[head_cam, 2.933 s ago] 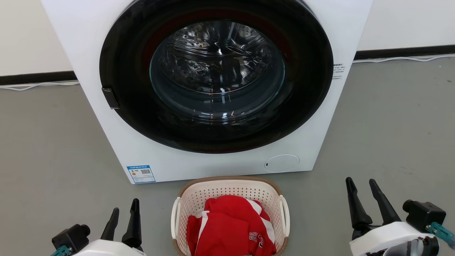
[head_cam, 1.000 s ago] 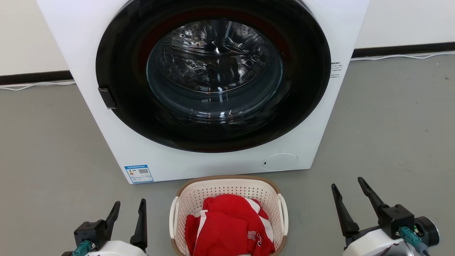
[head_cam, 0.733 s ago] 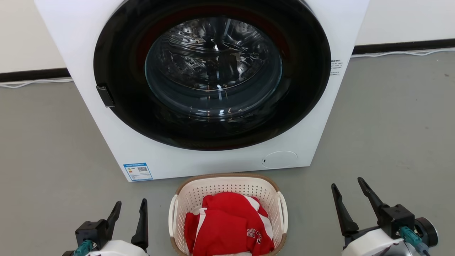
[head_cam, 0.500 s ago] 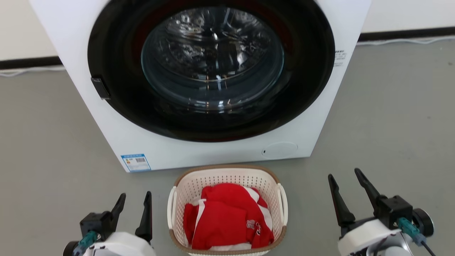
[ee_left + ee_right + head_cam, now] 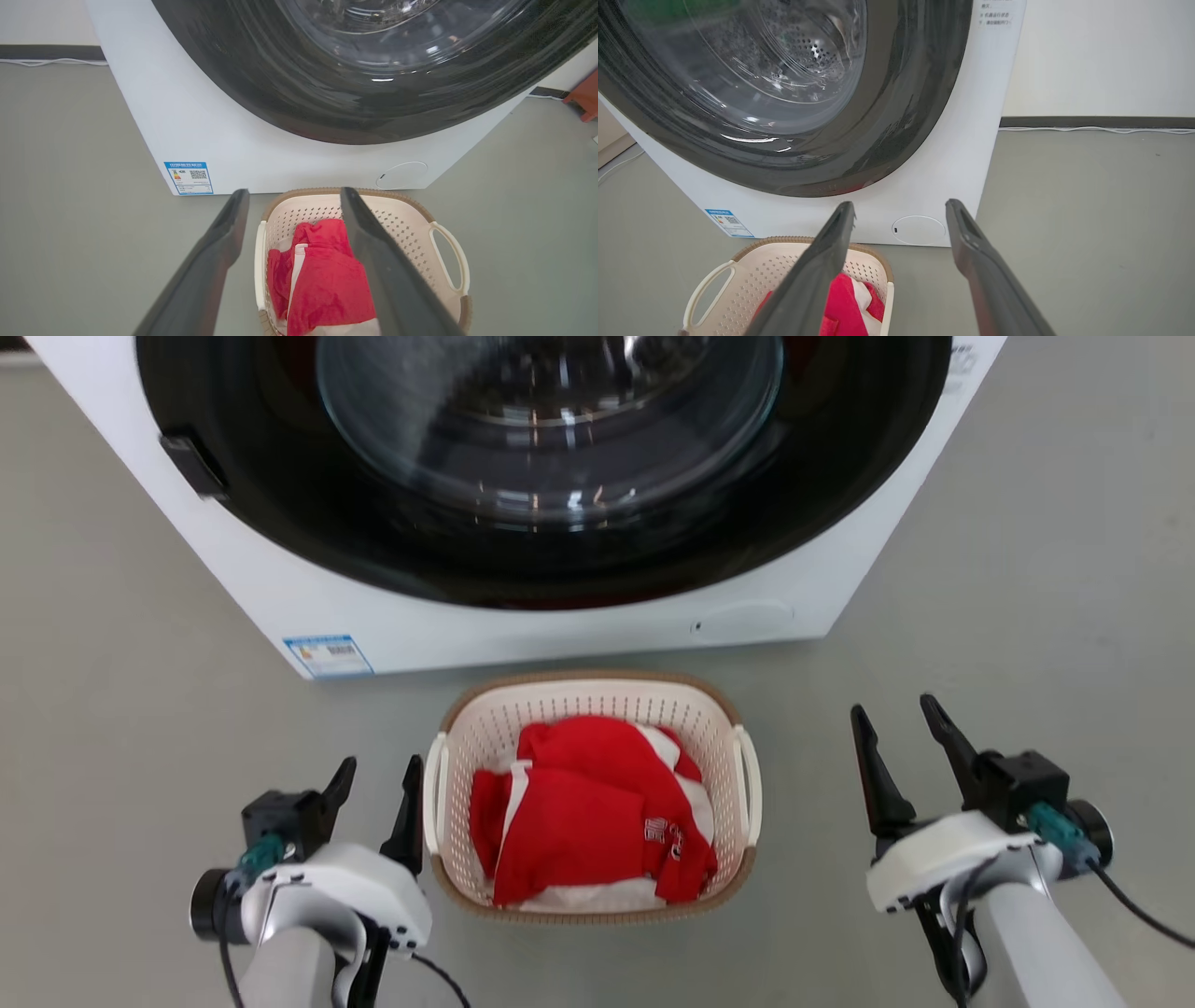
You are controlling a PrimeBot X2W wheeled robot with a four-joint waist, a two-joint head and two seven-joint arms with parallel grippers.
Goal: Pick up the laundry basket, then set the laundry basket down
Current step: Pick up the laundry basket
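The laundry basket (image 5: pixel 583 698), cream perforated plastic with a brown rim, stands on the grey floor in front of the washer and holds red and white clothing (image 5: pixel 579 803). My left gripper (image 5: pixel 381 767) is open just left of the basket's left handle (image 5: pixel 435 793), its inner finger close beside it and apart from it. My right gripper (image 5: pixel 892 707) is open, a hand's width right of the right handle (image 5: pixel 750 784). In the left wrist view the open left gripper (image 5: pixel 294 191) points over the basket (image 5: pixel 406 224). The right wrist view has the open right gripper (image 5: pixel 900 203) right of the basket (image 5: pixel 756 270).
A white front-loading washer (image 5: pixel 523 625) with its round dark door shut stands directly behind the basket, nearly touching its far rim. Grey floor (image 5: pixel 1027 569) spreads to both sides. A dark skirting and a white cable (image 5: pixel 1101 129) run along the wall.
The head camera has tilted down, so the washer and basket sit higher in the picture. Relative to the basket, my left gripper has come closer to its left handle. Both grippers stay open.
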